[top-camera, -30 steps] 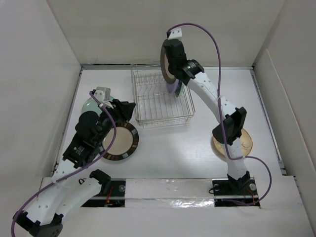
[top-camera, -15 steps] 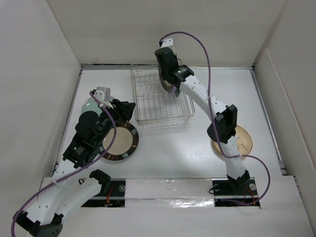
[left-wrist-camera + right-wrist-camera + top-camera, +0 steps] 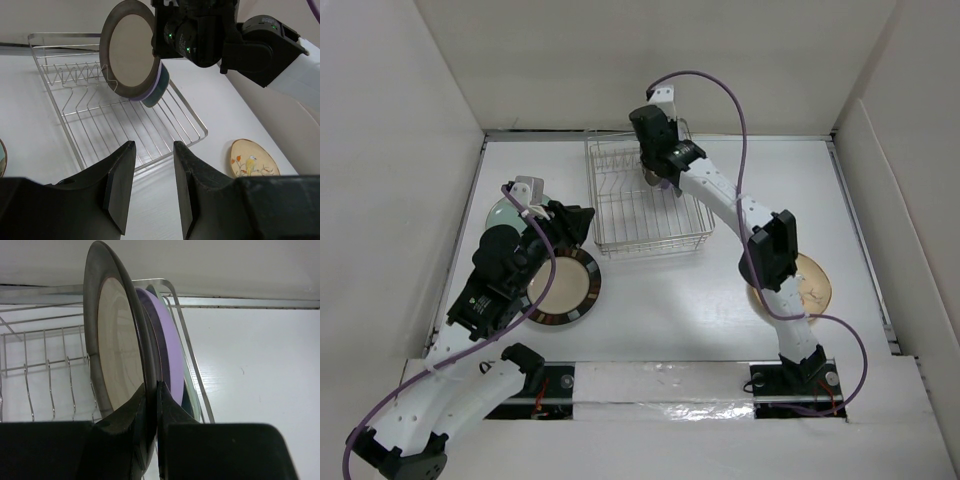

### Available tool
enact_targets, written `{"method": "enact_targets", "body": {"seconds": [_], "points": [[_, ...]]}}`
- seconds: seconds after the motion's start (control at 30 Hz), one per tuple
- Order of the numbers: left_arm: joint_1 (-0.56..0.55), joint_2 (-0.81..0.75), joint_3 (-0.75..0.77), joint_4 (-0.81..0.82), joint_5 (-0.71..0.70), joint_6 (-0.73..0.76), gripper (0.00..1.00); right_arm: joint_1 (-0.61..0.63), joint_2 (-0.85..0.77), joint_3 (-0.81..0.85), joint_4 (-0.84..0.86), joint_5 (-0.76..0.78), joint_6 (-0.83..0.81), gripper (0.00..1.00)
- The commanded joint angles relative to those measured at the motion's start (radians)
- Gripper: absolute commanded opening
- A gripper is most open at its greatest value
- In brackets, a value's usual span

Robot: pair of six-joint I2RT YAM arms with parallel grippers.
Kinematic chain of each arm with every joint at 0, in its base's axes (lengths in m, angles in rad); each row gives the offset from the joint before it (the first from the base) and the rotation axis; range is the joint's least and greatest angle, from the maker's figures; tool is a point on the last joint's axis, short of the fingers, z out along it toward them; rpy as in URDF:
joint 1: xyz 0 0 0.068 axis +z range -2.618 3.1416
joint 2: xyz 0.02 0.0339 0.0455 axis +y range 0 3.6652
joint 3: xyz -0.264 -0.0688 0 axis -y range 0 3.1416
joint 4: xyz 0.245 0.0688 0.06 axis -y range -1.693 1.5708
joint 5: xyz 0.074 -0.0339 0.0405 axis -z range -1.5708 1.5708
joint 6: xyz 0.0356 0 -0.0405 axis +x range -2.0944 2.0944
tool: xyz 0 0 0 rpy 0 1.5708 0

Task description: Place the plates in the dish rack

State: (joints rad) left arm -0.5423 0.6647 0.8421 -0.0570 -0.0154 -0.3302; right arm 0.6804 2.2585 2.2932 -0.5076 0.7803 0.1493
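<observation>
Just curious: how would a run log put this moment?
right tool: grips brown-rimmed plate, lowering it into rack | left tool: open, empty

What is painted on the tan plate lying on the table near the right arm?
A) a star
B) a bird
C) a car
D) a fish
B: in the left wrist view the tan plate shows a small bird perched among thin twigs.

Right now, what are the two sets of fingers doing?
Left fingers: open, empty.
Right fingers: closed on the brown-rimmed plate.
</observation>
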Motion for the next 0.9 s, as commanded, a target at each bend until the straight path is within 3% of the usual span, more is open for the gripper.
{"method": "enact_targets", "body": {"seconds": [0.0, 0.2, 0.33, 0.63, 0.7, 0.73, 0.87], "points": [[-0.004, -0.007, 0.002, 0.039, 0.011, 0.006, 0.33, 0.034, 0.019, -0.038, 0.083, -0.033, 0.072, 0.01], [-0.004, -0.005, -0.001, 0.042, 0.011, 0.005, 0.34, 0.056, 0.036, -0.041, 0.101, -0.027, 0.059, 0.12], [-0.004, -0.007, -0.001, 0.042, 0.011, 0.005, 0.34, 0.074, 0.041, -0.041, 0.107, -0.042, 0.056, 0.25], [-0.004, -0.014, -0.001, 0.043, 0.008, 0.005, 0.34, 0.093, 0.059, -0.020, 0.069, -0.053, 0.082, 0.27], [-0.004, -0.014, -0.003, 0.045, 0.009, 0.005, 0.34, 0.093, 0.049, -0.034, 0.072, -0.052, 0.088, 0.41], [-0.004, -0.014, -0.002, 0.045, 0.009, 0.005, 0.34, 0.084, 0.044, -0.028, 0.069, -0.058, 0.088, 0.53], [-0.004, -0.016, -0.003, 0.046, 0.011, 0.005, 0.34, 0.058, -0.013, 0.011, 0.046, -0.125, 0.104, 0.80]]}}
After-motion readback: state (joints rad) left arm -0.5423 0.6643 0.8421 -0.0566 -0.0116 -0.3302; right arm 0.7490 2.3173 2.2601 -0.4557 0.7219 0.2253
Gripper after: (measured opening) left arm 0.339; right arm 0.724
